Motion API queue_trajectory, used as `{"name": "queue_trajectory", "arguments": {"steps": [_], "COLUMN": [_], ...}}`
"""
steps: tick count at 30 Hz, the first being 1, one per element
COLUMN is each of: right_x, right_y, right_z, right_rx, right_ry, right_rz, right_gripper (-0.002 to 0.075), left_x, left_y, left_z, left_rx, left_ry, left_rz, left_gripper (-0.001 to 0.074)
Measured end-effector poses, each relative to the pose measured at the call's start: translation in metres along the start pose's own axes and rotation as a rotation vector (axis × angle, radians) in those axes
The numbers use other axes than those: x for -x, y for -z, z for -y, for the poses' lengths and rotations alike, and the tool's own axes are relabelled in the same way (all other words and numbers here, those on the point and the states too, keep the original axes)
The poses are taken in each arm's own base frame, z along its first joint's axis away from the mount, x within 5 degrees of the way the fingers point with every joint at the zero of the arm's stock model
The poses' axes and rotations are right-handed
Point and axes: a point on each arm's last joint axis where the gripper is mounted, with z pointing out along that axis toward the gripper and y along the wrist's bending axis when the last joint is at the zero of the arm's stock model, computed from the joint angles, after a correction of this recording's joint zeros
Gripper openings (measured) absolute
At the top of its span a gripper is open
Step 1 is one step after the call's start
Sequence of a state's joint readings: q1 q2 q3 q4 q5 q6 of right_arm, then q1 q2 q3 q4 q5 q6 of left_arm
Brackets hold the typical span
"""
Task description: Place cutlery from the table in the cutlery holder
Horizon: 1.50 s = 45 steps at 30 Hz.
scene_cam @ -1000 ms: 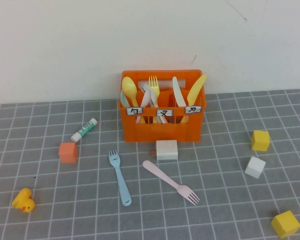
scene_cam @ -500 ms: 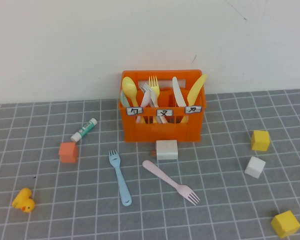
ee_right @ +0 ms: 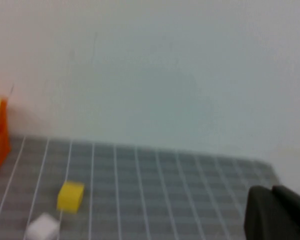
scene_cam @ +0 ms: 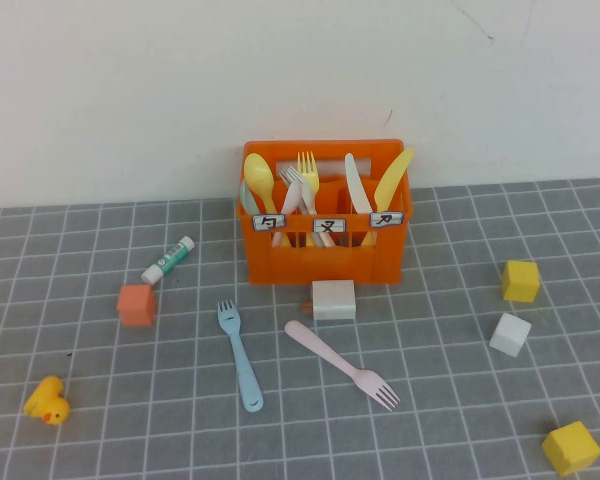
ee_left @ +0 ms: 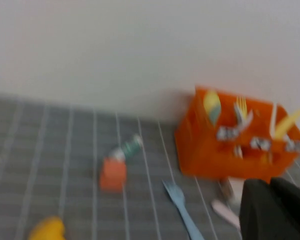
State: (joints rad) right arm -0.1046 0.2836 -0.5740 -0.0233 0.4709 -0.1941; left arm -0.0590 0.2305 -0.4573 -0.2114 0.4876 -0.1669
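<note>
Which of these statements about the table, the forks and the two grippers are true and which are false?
1. The light blue fork lies on the table. True.
2. The pale pink fork stands in the orange cutlery holder. False: it lies on the table.
3. A white block sits in front of the holder. True.
4. The left gripper holds a fork. False: shut, holding nothing.
5. The right gripper is shut. True.

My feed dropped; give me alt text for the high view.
Light blue fork and pale pink fork lie on the grey table before the orange cutlery holder, among blocks. Neither left nor right tool appears here.
</note>
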Motion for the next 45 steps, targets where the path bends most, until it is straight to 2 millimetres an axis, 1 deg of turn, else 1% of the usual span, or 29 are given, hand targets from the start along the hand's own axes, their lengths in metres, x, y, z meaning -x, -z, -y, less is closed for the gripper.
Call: {"name": "queue_trajectory", "arguments": {"steps": [2,4,7,12,15,18,22,27,30,33,36,39,41,45], "right_x": [-0.011,-0.019,-0.026,-0.033,-0.038,-0.048,-0.065,-0.081,-0.079,-0.076,-0.076,-0.076,-0.076,-0.076], "right_y": [-0.01,-0.02,-0.032,-0.048,-0.058,-0.065,-0.072,-0.073,-0.074,-0.075,-0.075,-0.075,-0.075,-0.075], "right_z": [-0.004,-0.01,-0.018,-0.034,-0.044,-0.054,-0.063,-0.07,-0.071,-0.072,-0.072,-0.072,-0.072,-0.072], "right_rx": [0.058,0.132,0.255,0.474,0.604,0.721,0.826,0.868,0.87,0.868,0.87,0.872,0.872,0.873], "right_ry": [0.028,0.077,0.131,0.173,0.185,0.182,0.182,0.159,0.152,0.146,0.144,0.147,0.15,0.15], "right_rz": [-0.161,-0.283,-0.389,-0.481,-0.508,-0.522,-0.532,-0.535,-0.497,-0.464,-0.455,-0.452,-0.45,-0.449], "right_gripper": [-0.0001,-0.0001,-0.0001,-0.0001,-0.0001,-0.0001,-0.0001,-0.0001,-0.0001,-0.0001,-0.0001,-0.0001,-0.0001,-0.0001], "left_x": [-0.013,-0.024,-0.035,-0.04,-0.035,-0.024,-0.01,0.01,0.018,0.018,0.009,-0.007,-0.023,-0.054], "left_y": [-0.01,-0.018,-0.026,-0.038,-0.047,-0.06,-0.086,-0.121,-0.144,-0.168,-0.193,-0.216,-0.231,-0.248], "left_z": [-0.002,-0.003,-0.003,-0.002,-0.001,0.003,0.009,0.017,0.022,0.025,0.024,0.027,0.031,0.049], "left_rx": [-0.011,-0.022,-0.04,-0.064,-0.057,-0.051,-0.049,-0.1,-0.149,-0.202,-0.23,-0.241,-0.226,-0.181], "left_ry": [0.074,0.138,0.154,0.091,0.077,0.081,0.073,0.045,0.063,0.108,0.163,0.19,0.188,0.103], "left_rz": [-0.083,-0.149,-0.216,-0.307,-0.35,-0.404,-0.537,-0.607,-0.628,-0.623,-0.606,-0.629,-0.661,-0.681], "left_gripper": [-0.0001,-0.0001,-0.0001,-0.0001,-0.0001,-0.0001,-0.0001,-0.0001,-0.0001,-0.0001,-0.0001,-0.0001,-0.0001,-0.0001]}}
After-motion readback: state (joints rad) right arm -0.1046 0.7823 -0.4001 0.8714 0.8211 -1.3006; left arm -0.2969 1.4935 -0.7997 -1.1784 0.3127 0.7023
